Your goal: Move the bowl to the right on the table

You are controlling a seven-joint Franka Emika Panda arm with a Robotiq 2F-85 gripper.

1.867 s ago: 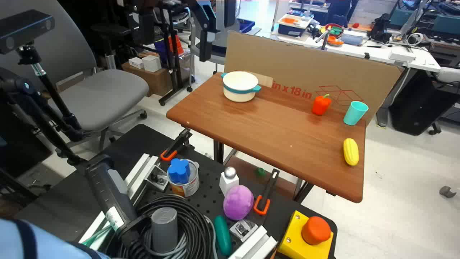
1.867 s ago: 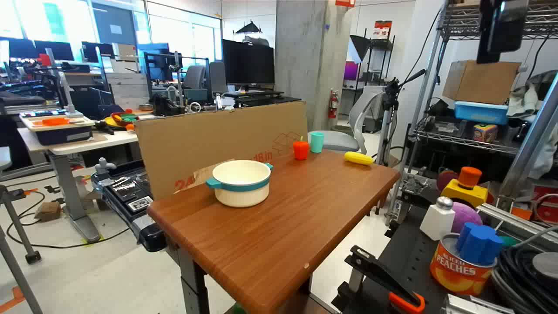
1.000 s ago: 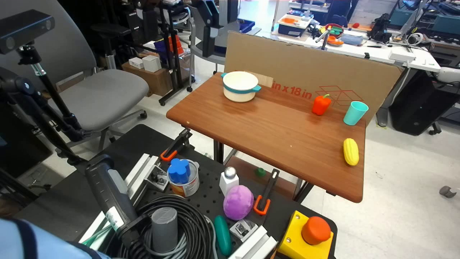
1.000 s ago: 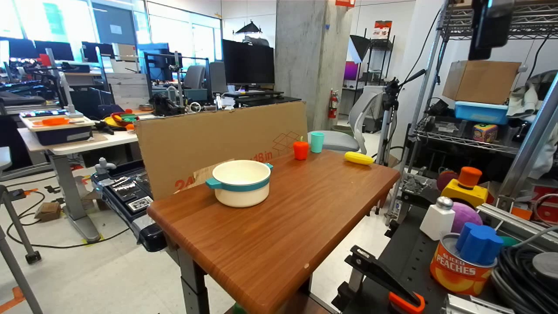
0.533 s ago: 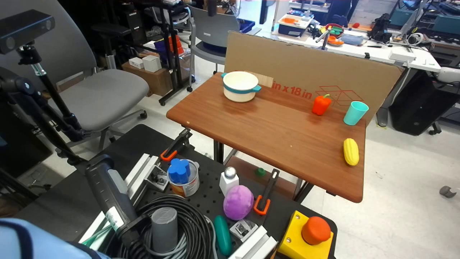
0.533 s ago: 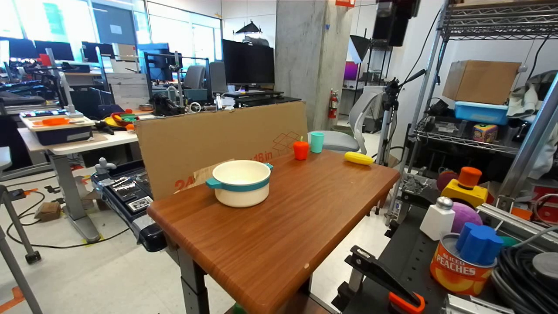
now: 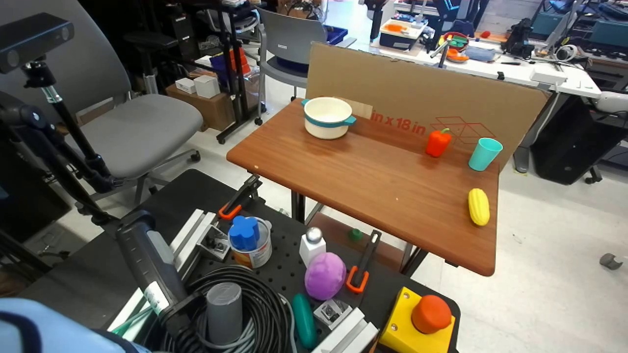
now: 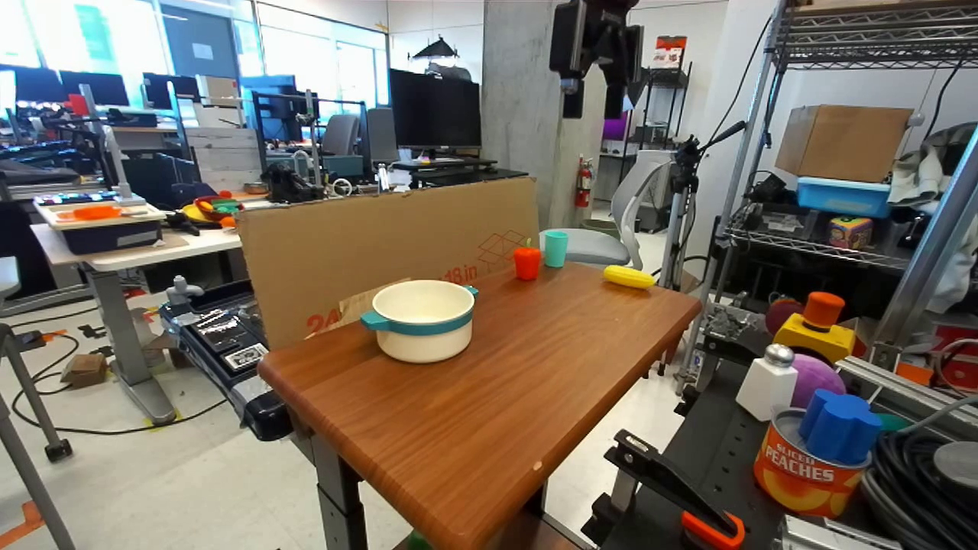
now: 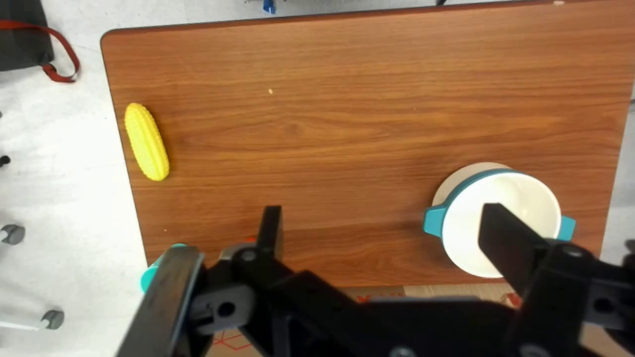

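The bowl [image 7: 326, 128] is a cream pot with a teal band and two teal handles. It stands upright on the brown table [image 7: 373, 181], near the cardboard, and also shows in an exterior view [image 8: 424, 344]. In the wrist view the bowl [image 9: 466, 233] is at the right, partly covered by a finger. My gripper [image 8: 594, 107] is open and empty, high above the table and well apart from the bowl. In the wrist view its fingers [image 9: 382, 210] are wide apart with bare table between them.
A red pepper [image 7: 438, 143], a turquoise cup [image 7: 484, 155] and yellow corn [image 7: 479, 207] stand or lie at the table end away from the bowl. A cardboard sheet [image 8: 382, 237] stands along the table's long edge. A black cart [image 7: 284, 289] with several items stands alongside.
My gripper has swung across above the table, leftward in an exterior view from the upper right, and its two fingers now show spread there. The bowl and the other objects have not moved.
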